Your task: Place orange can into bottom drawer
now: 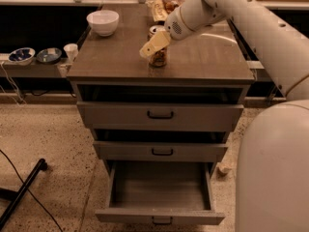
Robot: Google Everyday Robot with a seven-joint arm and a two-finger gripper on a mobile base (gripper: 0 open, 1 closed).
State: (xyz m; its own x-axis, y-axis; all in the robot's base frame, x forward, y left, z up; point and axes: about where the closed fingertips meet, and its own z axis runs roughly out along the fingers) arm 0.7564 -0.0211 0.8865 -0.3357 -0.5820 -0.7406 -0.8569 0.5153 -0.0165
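Orange can [158, 59] upright on table [203, 62], near front-centre, not yet lifted. Gripper [154, 45] right at can's upper half, arm reaching over from the right; cannot tell whether clamped on it or just alongside. Bottom drawer [161, 217] pulled out, directly below.

Best approach, judged from here: seat grasp mid-body, keep can vertical, lift straight up. Clear table front edge and both upper drawer fronts before descending. Release low inside drawer to avoid tipping. White bowl [102, 21] well apart at rear-left, no obstruction.
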